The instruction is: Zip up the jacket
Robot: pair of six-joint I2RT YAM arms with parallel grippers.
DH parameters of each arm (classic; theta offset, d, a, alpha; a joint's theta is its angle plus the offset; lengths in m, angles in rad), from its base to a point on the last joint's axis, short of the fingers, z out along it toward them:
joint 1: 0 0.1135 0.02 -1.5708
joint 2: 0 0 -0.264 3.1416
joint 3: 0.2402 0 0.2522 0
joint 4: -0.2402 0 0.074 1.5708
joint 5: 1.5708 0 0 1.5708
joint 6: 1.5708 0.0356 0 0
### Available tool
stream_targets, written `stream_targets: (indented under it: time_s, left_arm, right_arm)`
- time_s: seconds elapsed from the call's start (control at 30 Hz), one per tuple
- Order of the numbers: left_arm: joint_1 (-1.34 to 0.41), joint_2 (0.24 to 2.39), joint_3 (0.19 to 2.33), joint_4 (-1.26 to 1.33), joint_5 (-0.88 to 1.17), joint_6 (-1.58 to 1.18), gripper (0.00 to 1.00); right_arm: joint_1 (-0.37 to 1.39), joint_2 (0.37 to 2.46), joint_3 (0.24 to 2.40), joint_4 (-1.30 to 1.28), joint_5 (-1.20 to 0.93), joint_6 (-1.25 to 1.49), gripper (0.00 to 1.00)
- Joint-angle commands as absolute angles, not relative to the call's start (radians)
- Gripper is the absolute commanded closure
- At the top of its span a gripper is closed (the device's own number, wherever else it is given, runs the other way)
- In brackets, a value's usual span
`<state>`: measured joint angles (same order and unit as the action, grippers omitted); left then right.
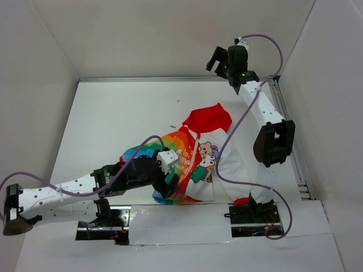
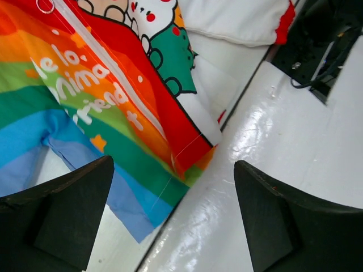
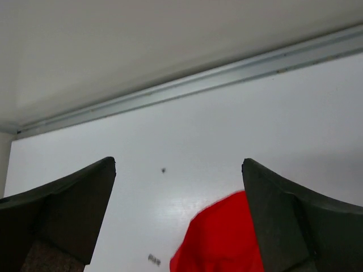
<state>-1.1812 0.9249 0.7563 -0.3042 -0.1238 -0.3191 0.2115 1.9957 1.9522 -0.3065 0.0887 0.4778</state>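
On the left of the top view, my left pincer [image 1: 172,184] hangs well above the bottom edge of the jacket [image 1: 190,152], just left of its front seam. From the left wrist camera its jaws stand wide apart with nothing between them; the rainbow hem [image 2: 156,207] lies under the gap and bare table [image 2: 272,136] to the right of it.

The jacket lies flat in the middle of the table [image 1: 113,113], with the red hood [image 1: 209,119] toward the top of the frame and the hem toward the bottom. The zipper line [image 2: 108,62] runs diagonally from the upper left of the wrist view down to the hem, and a small ring [image 2: 45,5] shows at the upper left edge. I take that for the pull but can't be sure, nor can I tell how much of the zipper is closed.

At the upper right of the top view, my right pincer [image 1: 220,59] hangs high and well apart from the jacket. Its jaws are spread wide and empty, with only the tip of the hood in its own camera.

As I judge it, neither pincer has hold of the fabric or pull, so the zipping itself is left to do.
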Motion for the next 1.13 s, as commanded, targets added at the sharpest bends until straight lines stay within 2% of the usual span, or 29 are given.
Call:
stream_targets:
  time_s: [0.0, 0.2, 0.33, 0.43, 0.47, 0.57, 0.67, 0.9, 1.1]
  left_arm:
    - [-1.189, 0.855, 0.79, -0.333, -0.075, -0.388, 0.01]
    - [-1.18, 0.859, 0.863, -0.515, -0.27, -0.653, 0.01]
    - [-1.056, 0.937, 0.933, -0.63, -0.189, -0.796, 0.01]
    - [-0.795, 0.994, 0.965, -0.609, -0.008, -0.779, 0.01]
    - [-0.644, 1.011, 0.971, -0.586, 0.053, -0.767, 0.01]
    - [-0.412, 1.026, 0.96, -0.548, 0.225, -0.709, 0.01]
    - [-0.301, 1.016, 0.96, -0.568, 0.245, -0.698, 0.01]
    - [-0.259, 1.0, 0.977, -0.606, 0.267, -0.712, 0.01]
    - [-0.261, 1.006, 0.982, -0.621, 0.256, -0.712, 0.01]
  right_arm:
    - [0.207, 1.785, 1.81, -0.252, 0.071, 0.477, 0.0]
    - [0.158, 1.576, 1.583, -0.235, 0.054, 0.5, 0.0]
    - [0.144, 1.471, 1.426, -0.273, 0.09, 0.483, 0.0]
    - [0.147, 1.35, 1.263, -0.247, 0.123, 0.486, 0.0]
    - [0.15, 1.277, 1.215, -0.233, 0.127, 0.489, 0.0]
    - [0.155, 1.145, 1.069, -0.227, 0.118, 0.498, 0.0]
    - [0.164, 1.044, 0.965, -0.256, 0.147, 0.517, 0.0]
    - [0.175, 0.899, 0.871, -0.31, 0.281, 0.519, 0.0]
    - [0.176, 0.884, 0.882, -0.331, 0.307, 0.518, 0.0]
